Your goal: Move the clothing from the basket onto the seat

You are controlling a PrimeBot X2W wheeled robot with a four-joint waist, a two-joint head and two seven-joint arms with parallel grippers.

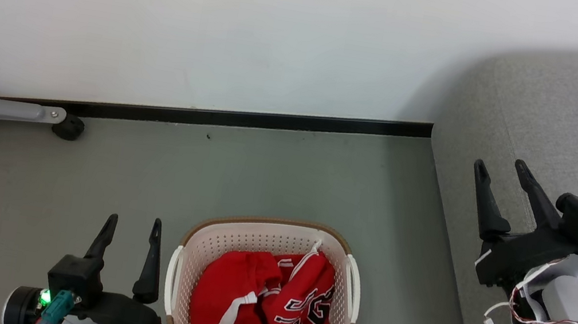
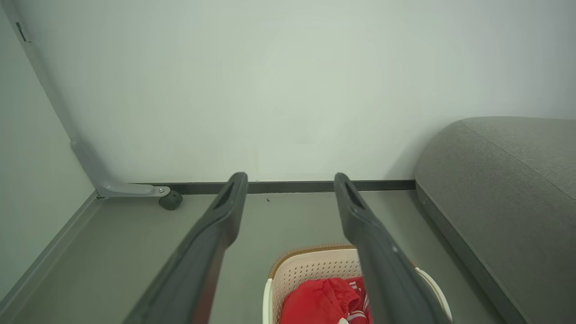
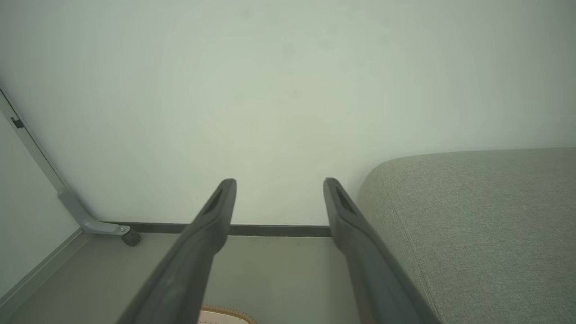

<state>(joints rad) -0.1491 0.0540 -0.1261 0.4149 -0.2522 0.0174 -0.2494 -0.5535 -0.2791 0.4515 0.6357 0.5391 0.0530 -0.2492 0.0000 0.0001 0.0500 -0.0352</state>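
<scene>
The basket (image 1: 254,237) stands on the grey floor (image 1: 293,174) near its front edge, about midway between the two arms and well apart from the wall (image 1: 228,31) and the black baseboard (image 1: 272,121). The clothing (image 1: 267,298) lies crumpled inside it: the shorts (image 1: 227,297) with a white stripe on the robot's left, the jersey (image 1: 302,297) with black-and-white lettering on the right, the two touching and partly overlapping. The seat (image 1: 563,113) runs along the floor's right edge, its rounded corner near the baseboard, and carries no garment.

The left gripper (image 1: 135,219) hovers just beside the basket's left handle, jaws spread wide and holding nothing. In the left wrist view its fingers (image 2: 216,234) frame the basket (image 2: 310,265) and the red clothing (image 2: 319,301) below. The right gripper (image 1: 500,163) hangs over the seat's near edge, likewise spread and empty. The right wrist view looks between its fingers (image 3: 202,238) toward the wall, with the seat (image 3: 472,216) to the right.

A grey metal leg (image 1: 13,109) with a dark caster (image 1: 68,127) sits at the floor's far left corner.
</scene>
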